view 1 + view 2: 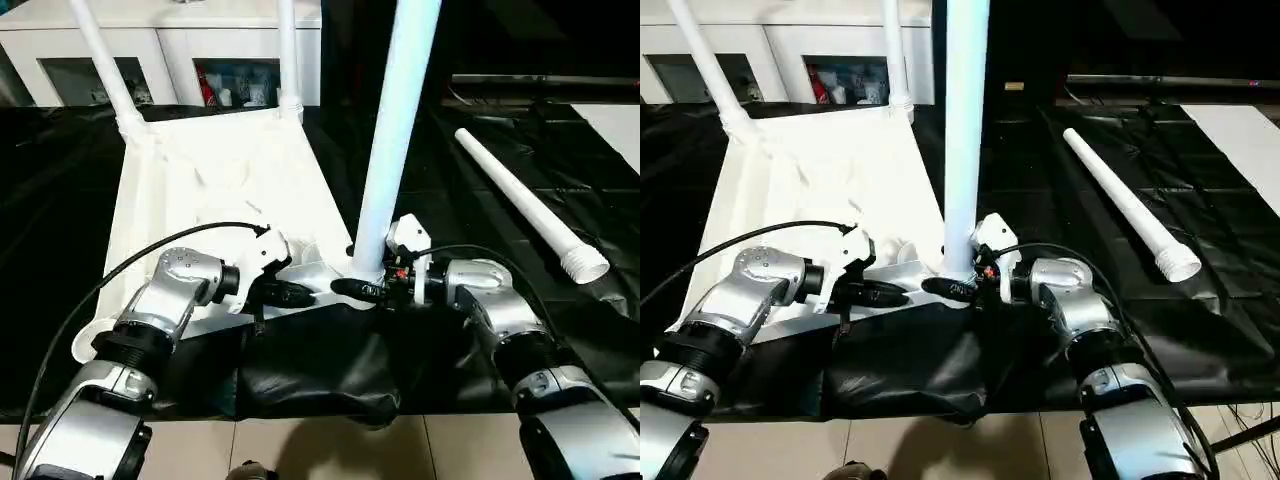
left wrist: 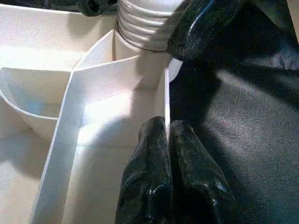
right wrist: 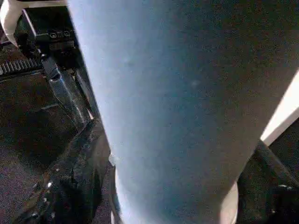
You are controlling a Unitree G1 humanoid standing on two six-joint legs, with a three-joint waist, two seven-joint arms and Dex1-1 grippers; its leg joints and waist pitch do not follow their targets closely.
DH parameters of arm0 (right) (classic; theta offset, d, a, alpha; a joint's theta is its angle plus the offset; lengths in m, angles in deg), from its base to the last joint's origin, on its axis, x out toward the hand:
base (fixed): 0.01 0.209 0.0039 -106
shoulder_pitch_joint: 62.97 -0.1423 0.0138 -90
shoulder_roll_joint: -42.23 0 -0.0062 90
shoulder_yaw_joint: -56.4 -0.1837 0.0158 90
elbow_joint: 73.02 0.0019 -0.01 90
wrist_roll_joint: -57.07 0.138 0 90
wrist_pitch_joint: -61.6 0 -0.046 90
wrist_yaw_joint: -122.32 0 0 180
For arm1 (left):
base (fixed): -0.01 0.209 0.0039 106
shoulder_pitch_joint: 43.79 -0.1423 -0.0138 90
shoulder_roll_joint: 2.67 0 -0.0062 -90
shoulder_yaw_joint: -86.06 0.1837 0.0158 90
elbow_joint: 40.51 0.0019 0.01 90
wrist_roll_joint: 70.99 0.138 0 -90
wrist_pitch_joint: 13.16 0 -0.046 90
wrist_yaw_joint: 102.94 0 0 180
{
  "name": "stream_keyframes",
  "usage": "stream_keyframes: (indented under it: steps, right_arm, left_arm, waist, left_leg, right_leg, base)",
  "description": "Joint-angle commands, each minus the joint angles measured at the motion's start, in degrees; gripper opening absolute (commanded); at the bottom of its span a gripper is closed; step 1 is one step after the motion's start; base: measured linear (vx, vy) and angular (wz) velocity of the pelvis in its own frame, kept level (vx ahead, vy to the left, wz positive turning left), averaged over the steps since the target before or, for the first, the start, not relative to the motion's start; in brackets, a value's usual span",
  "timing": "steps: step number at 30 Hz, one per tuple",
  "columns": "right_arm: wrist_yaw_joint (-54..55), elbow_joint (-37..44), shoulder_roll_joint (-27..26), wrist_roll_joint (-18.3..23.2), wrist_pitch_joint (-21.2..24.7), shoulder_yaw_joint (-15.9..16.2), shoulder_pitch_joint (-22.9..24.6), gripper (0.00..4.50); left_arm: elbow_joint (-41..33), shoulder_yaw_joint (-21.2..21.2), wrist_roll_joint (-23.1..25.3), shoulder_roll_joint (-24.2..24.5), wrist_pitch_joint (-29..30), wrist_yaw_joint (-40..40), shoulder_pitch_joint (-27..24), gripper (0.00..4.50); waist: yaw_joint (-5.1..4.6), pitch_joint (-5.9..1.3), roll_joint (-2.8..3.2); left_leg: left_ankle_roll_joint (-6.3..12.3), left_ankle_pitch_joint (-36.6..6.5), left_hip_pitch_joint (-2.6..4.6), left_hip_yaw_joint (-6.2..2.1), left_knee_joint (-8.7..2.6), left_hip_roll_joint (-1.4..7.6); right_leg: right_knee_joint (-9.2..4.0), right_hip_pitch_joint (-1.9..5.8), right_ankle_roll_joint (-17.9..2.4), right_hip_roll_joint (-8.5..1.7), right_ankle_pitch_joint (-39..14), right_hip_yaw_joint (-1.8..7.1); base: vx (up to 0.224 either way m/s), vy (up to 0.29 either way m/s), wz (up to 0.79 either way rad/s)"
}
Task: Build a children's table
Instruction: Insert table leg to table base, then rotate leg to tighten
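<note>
**Leg held upright at the near corner socket**

The inverted table top is seen on black sheeting, two legs seated at its far corners. The left gripper is pinched shut on the near rim wall. The right gripper straddles the base of an upright leg — whether clamped cannot be told (fingers flank the tube). A fourth leg lies well apart to the right, bare sheeting around it.

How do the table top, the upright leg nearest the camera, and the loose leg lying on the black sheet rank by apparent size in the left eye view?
1. Table top, largest.
2. Upright leg; nearness enlarges it.
3. Loose leg, probably the same real size.
</note>
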Motion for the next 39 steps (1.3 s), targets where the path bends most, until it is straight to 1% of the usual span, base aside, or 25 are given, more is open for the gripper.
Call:
stream_keyframes:
  steps: [1,6,10,13,14,15,16,19,20,22,23,24,25,26,27,28,29,30,32,34,35,36,37,38,39]
  right_arm:
    - [-1.11,-0.55,0.09,-0.84,-0.90,0.08,-0.92,3.15]
    - [-1.28,-1.51,0.21,-1.18,-1.75,-0.01,-1.04,2.78]
    - [-0.51,-2.57,0.09,-1.67,-2.53,0.23,-1.01,2.73]
    - [1.60,-3.32,-0.27,-1.95,-2.19,-0.14,-0.70,2.72]
    - [6.62,-4.43,-1.11,-2.29,-1.98,-1.11,-0.44,2.72]
    - [7.20,-4.56,-1.21,-2.32,-1.97,-1.23,-0.42,2.72]
    - [13.83,-5.84,-2.89,-1.98,-1.45,-3.13,0.05,2.71]
    - [22.58,-7.27,-5.21,-0.97,-0.50,-5.83,0.31,2.70]
    - [32.92,-9.09,-7.27,-0.71,0.22,-8.03,0.05,2.70]
    - [42.85,-11.09,-9.11,-0.36,1.44,-10.00,-0.71,2.70]
    - [49.41,-12.31,-10.26,-0.46,1.87,-10.93,-1.46,2.70]
    - [52.98,-13.10,-11.09,-0.12,2.18,-11.66,-2.04,2.70]
    - [54.97,-13.53,-11.55,0.06,2.32,-12.05,-2.42,2.70]
    - [58.20,-14.29,-12.42,0.29,2.06,-12.56,-3.25,2.70]
    - [59.73,-14.91,-13.22,0.22,1.51,-12.54,-4.09,2.70]
    - [61.20,-15.38,-13.90,-0.35,0.73,-12.39,-4.80,2.70]
    - [62.01,-15.65,-14.36,-1.06,0.03,-12.08,-5.37,2.70]
    - [61.81,-15.92,-14.81,-1.44,-0.37,-12.14,-5.92,2.70]
    - [59.42,-15.79,-15.19,-1.40,-1.57,-12.52,-6.45,2.70]
    - [54.62,-14.65,-15.54,-0.91,-3.56,-12.58,-6.68,2.70]
    - [53.15,-14.17,-15.63,-0.72,-4.28,-12.52,-6.69,3.26]
    - [53.15,-14.17,-15.63,-0.72,-4.28,-12.52,-6.69,3.26]
    - [48.83,-12.07,-15.15,-0.10,-5.47,-11.87,-6.18,3.26]
    - [48.19,-11.75,-14.95,-0.07,-5.57,-11.67,-6.11,3.42]
    - [46.73,-11.03,-14.50,0.05,-5.56,-11.27,-5.93,3.59]
  left_arm:
    - [-2.82,0.22,-1.25,-0.28,-1.20,1.51,0.77,0.00]
    - [-2.76,0.22,-1.25,-0.15,-1.42,1.65,0.64,0.00]
    - [-2.27,0.27,-1.08,-0.15,-1.72,1.66,0.66,0.00]
    - [-1.90,0.10,-1.05,-0.47,-1.54,1.10,0.67,0.00]
    - [-0.86,-0.17,-0.40,-1.29,-0.98,-1.52,1.14,0.00]
    - [-0.73,-0.20,-0.32,-1.39,-0.93,-1.83,1.20,0.00]
    - [1.06,-0.89,0.29,-2.94,0.03,-5.80,2.10,0.00]
    - [3.08,-1.82,0.50,-5.16,1.29,-10.31,3.35,0.00]
    - [5.29,-2.80,0.65,-7.80,2.56,-15.44,4.80,0.00]
    - [7.55,-3.66,1.02,-10.57,3.66,-21.37,6.36,0.00]
    - [9.19,-4.63,1.05,-12.59,5.27,-26.26,7.63,0.00]
    - [10.27,-5.43,1.07,-13.84,6.27,-29.96,8.49,0.00]
    - [10.86,-5.95,1.04,-14.54,6.95,-32.16,9.03,0.00]
    - [11.44,-6.49,0.99,-15.59,7.31,-34.79,9.78,0.00]
    - [11.72,-7.00,0.78,-16.49,7.15,-36.70,10.36,0.00]
    - [11.85,-7.21,0.73,-17.13,6.91,-37.99,10.74,0.00]
    - [11.88,-7.09,0.86,-17.41,6.75,-38.35,10.90,0.00]
    - [12.05,-6.97,1.01,-17.48,6.58,-38.25,10.97,0.00]
    - [11.96,-6.37,1.60,-17.15,6.16,-37.37,10.71,0.00]
    - [12.10,-5.84,2.31,-16.42,5.87,-36.69,10.39,0.00]
    - [12.16,-5.65,2.57,-16.12,5.73,-36.51,10.30,0.00]
    - [12.16,-5.65,2.57,-16.12,5.73,-36.51,10.30,0.00]
    - [11.48,-4.85,2.82,-14.94,5.08,-34.15,9.67,0.00]
    - [11.27,-4.71,2.80,-14.70,5.09,-33.67,9.52,0.00]
    - [10.81,-4.42,2.75,-14.20,5.12,-32.66,9.21,0.00]
  waist:
    - [-0.23,-4.21,0.42]
    - [-0.19,-4.26,0.46]
    - [-0.21,-4.29,0.77]
    - [-0.32,-4.29,0.71]
    - [-0.44,-4.25,0.79]
    - [-0.56,-4.21,0.77]
    - [-0.63,-4.18,0.82]
    - [-1.53,-3.85,1.00]
    - [-1.90,-3.64,1.38]
    - [-2.43,-3.43,1.14]
    - [-2.71,-3.30,1.04]
    - [-2.82,-3.24,1.09]
    - [-2.64,-3.36,1.01]
    - [-2.48,-3.41,0.73]
    - [-2.49,-3.53,0.95]
    - [-2.44,-3.71,0.92]
    - [-2.28,-3.89,0.80]
    - [-2.29,-3.95,0.82]
    - [-2.23,-4.19,0.74]
    - [-2.26,-4.06,0.67]
    - [-2.24,-4.05,0.66]
    - [-2.24,-4.05,0.66]
    - [-2.37,-3.84,0.55]
    - [-2.36,-3.77,0.64]
    - [-3.01,-3.89,0.70]
  left_leg:
    - [5.78,-4.24,1.58,-0.41,-3.49,2.19]
    - [5.74,-4.13,1.59,-0.42,-3.46,2.20]
    - [5.77,-4.24,1.59,-0.45,-3.42,2.19]
    - [5.62,-4.37,1.62,-0.45,-3.44,2.17]
    - [5.45,-4.58,1.61,-0.44,-3.48,2.19]
    - [5.20,-4.68,1.63,-0.46,-3.55,2.24]
    - [4.89,-5.20,1.62,-0.52,-3.64,2.22]
    - [1.62,-9.27,1.96,-0.55,-4.26,2.13]
    - [0.50,-10.79,2.00,-0.59,-4.49,2.05]
    - [-0.69,-12.74,2.17,-0.59,-4.74,2.01]
    - [-1.40,-14.49,2.23,-0.63,-4.86,1.84]
    - [-2.08,-15.04,2.55,-0.54,-4.79,1.78]
    - [-1.49,-14.77,2.53,-0.54,-4.71,1.70]
    - [-0.41,-12.68,2.08,-0.46,-4.61,1.54]
    - [-0.11,-11.45,2.00,-0.46,-4.54,1.54]
    - [0.30,-10.25,2.04,-0.50,-4.47,1.54]
    - [2.05,-6.66,1.68,-0.48,-4.20,1.46]
    - [2.71,-5.68,1.63,-0.44,-4.07,1.41]
    - [5.42,-2.86,1.40,-0.42,-3.71,1.28]
    - [6.41,-3.31,1.39,-0.35,-3.70,1.30]
    - [7.06,-4.04,1.39,-0.38,-3.71,1.45]
    - [7.06,-4.04,1.39,-0.38,-3.71,1.45]
    - [7.32,-5.48,1.30,-0.36,-3.83,1.48]
    - [7.30,-6.24,1.26,-0.43,-3.94,1.51]
    - [6.93,-6.43,1.03,-0.62,-4.03,1.53]
  right_leg:
    - [-3.02,2.81,-18.72,-3.03,11.81,2.09]
    - [-3.01,2.81,-18.69,-3.07,11.83,2.10]
    - [-2.94,2.80,-18.90,-3.05,12.31,2.07]
    - [-2.95,2.85,-18.89,-3.01,12.45,2.08]
    - [-2.99,2.81,-18.85,-3.01,12.33,2.11]
    - [-2.99,2.76,-18.77,-3.03,12.14,2.14]
    - [-3.04,2.80,-18.74,-3.04,11.55,2.11]
    - [-3.81,2.82,-17.66,-3.12,5.25,2.35]
    - [-4.08,2.71,-17.24,-3.08,3.31,2.39]
    - [-4.39,2.69,-16.94,-3.03,0.63,2.47]
    - [-4.71,2.76,-16.43,-3.06,-2.70,2.52]
    - [-5.03,2.51,-15.88,-3.11,-4.95,2.72]
    - [-5.31,2.65,-15.58,-3.20,-5.28,2.80]
    - [-5.32,2.89,-15.20,-3.21,-3.59,2.80]
    - [-5.11,2.83,-15.23,-3.25,-2.39,2.82]
    - [-5.01,2.96,-15.26,-3.17,-0.81,2.73]
    - [-4.57,3.14,-15.46,-3.11,4.02,2.56]
    - [-4.45,3.15,-15.52,-3.07,5.62,2.52]
    - [-4.01,3.30,-15.99,-3.04,10.54,2.36]
    - [-4.11,3.22,-16.19,-3.05,10.59,2.27]
    - [-4.18,3.25,-16.43,-3.12,9.45,2.22]
    - [-4.18,3.25,-16.43,-3.12,9.45,2.22]
    - [-4.43,3.26,-16.49,-3.13,7.36,2.17]
    - [-4.50,3.30,-16.25,-3.21,6.32,2.15]
    - [-4.34,3.56,-16.04,-3.16,5.87,2.06]
  base:
    - [0.000,0.000,0.00]
    - [0.000,0.000,0.00]
    - [0.000,0.000,0.00]
    - [0.000,0.000,0.00]
    - [0.000,0.000,0.00]
    - [0.000,0.000,0.00]
    - [0.000,0.000,0.00]
    - [0.000,0.000,0.00]
    - [0.000,0.000,0.00]
    - [0.000,0.000,0.00]
    - [0.000,0.000,0.00]
    - [0.000,0.000,0.00]
    - [0.000,0.000,0.00]
    - [0.000,0.000,0.00]
    - [0.000,0.000,0.00]
    - [0.000,0.000,0.00]
    - [0.000,0.000,0.00]
    - [0.000,0.000,0.00]
    - [0.000,0.000,0.00]
    - [0.000,0.000,0.00]
    - [0.000,0.000,0.00]
    - [0.000,0.000,0.00]
    - [0.000,0.000,0.00]
    - [0.000,0.000,0.00]
    - [0.000,0.000,0.00]
